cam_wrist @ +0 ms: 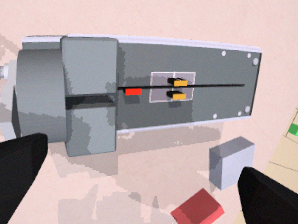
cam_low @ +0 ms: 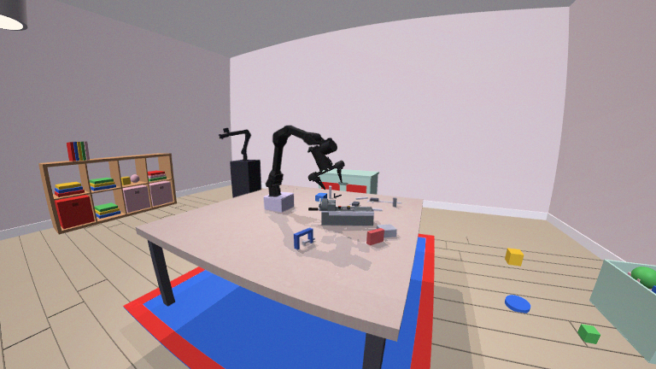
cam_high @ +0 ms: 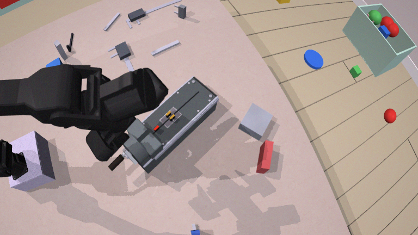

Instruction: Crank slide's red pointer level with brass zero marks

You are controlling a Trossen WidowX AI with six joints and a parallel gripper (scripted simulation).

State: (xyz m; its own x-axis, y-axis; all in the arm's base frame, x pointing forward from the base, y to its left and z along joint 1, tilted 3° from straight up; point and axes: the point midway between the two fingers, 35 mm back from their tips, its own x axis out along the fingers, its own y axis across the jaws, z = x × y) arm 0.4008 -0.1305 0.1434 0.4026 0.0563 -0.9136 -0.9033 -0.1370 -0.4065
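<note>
The grey slide machine (cam_high: 201, 96) (cam_low: 347, 218) (cam_wrist: 215, 102) stands on the table. Its red pointer (cam_high: 156, 128) (cam_wrist: 133, 91) sits beside the slot, near the raised housing (cam_high: 152, 141) (cam_wrist: 91, 65), clearly on the crank side of the two marks. The brass zero marks (cam_high: 168, 113) (cam_wrist: 180, 83) lie either side of the slot on a pale plate. The crank's dark handle (cam_high: 116, 162) (cam_low: 313, 208) sticks out at the housing end; the wrist view does not show it. My gripper (cam_low: 332, 185) (cam_wrist: 145, 161) is open and empty, above the machine, touching nothing.
A grey block (cam_high: 255, 119) (cam_wrist: 232, 162) and a red block (cam_high: 265, 156) (cam_low: 375, 237) (cam_wrist: 198, 210) lie beside the machine. A blue arch (cam_low: 301, 234) stands on the table. Grey bars and dark pronged parts lie behind the machine, with a blue block (cam_high: 54, 62) (cam_low: 320, 196).
</note>
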